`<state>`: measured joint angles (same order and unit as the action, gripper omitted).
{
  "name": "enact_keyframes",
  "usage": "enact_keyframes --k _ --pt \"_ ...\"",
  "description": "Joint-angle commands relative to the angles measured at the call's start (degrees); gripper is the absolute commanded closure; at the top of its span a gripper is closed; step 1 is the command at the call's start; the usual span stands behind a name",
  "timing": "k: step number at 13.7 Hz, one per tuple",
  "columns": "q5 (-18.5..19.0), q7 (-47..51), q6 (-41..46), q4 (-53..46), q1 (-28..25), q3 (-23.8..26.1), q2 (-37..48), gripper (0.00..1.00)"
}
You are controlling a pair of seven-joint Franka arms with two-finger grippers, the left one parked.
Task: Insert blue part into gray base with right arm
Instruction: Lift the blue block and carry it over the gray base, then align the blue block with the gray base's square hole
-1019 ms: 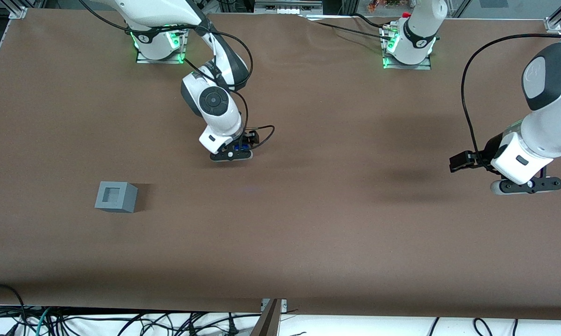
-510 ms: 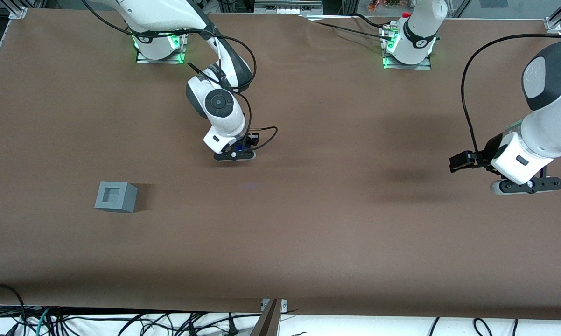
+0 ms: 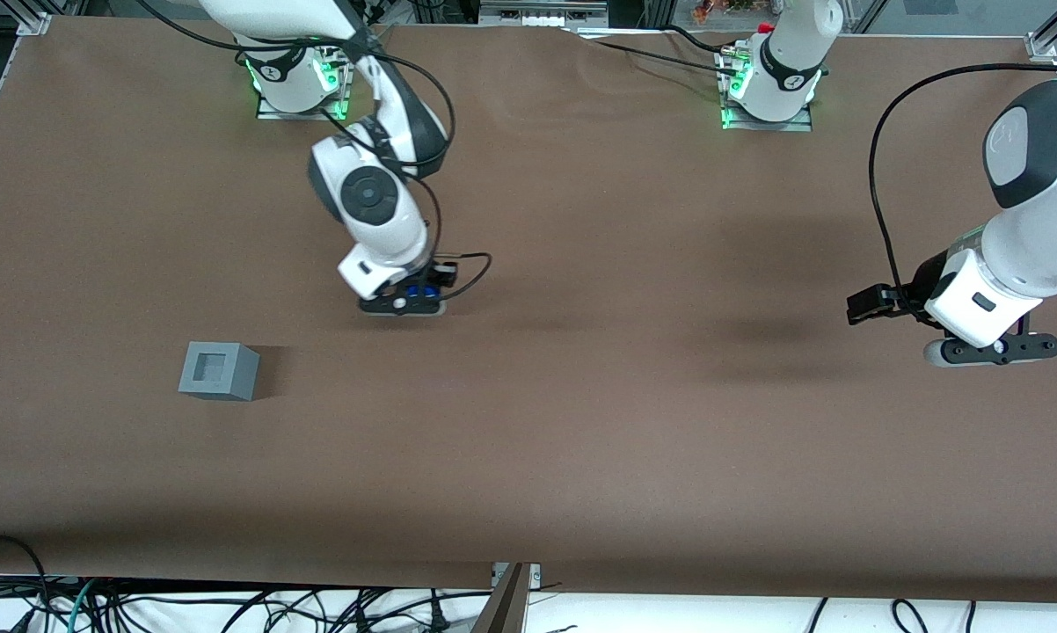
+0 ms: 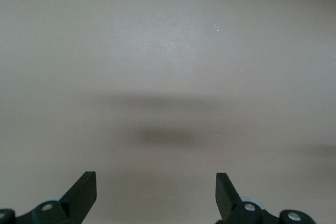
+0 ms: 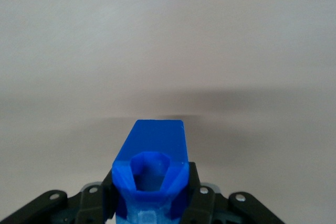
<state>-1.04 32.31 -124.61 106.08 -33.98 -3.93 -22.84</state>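
The right arm's black gripper (image 3: 403,303) hangs above the brown table, shut on the blue part (image 5: 150,174); its fingers (image 5: 195,192) press both sides of the block. From the front, only a sliver of the blue part (image 3: 419,291) shows under the wrist. The gray base (image 3: 217,370), a light grey cube with a square recess in its top, stands on the table nearer the front camera than the gripper and farther toward the working arm's end. The gripper is well apart from the base. In the right wrist view only bare table lies under the part.
The brown table (image 3: 581,422) stretches around both things. The working arm's mount (image 3: 300,83) sits at the table's back edge. A black cable (image 3: 467,268) loops off the wrist.
The right arm has swung with the blue part toward the working arm's end of the table, closer to the gray base. The base has not moved.
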Motion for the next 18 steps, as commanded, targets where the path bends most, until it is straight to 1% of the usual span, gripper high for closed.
enact_keyframes --k 1,2,4,5,7,10,12,18 --pt "-0.37 -8.95 8.22 -4.73 -0.03 -7.11 0.86 0.82" --pt "-0.72 -15.11 9.29 -5.79 0.32 -9.84 0.78 0.82" --pt "-0.29 -18.32 9.57 -7.11 1.28 -14.07 0.34 0.83" --pt "-0.19 -20.16 9.48 -7.20 3.03 -15.30 0.34 0.83" --pt "-0.54 -27.87 9.48 -7.29 7.33 -15.40 0.34 0.83" --pt "-0.55 -32.38 9.48 -8.78 12.26 -15.49 0.07 0.83" --pt "-0.72 -34.15 9.48 -9.14 12.97 -15.49 -0.80 0.83" --pt "-0.72 -34.33 9.30 -9.31 13.59 -15.49 -1.24 0.83"
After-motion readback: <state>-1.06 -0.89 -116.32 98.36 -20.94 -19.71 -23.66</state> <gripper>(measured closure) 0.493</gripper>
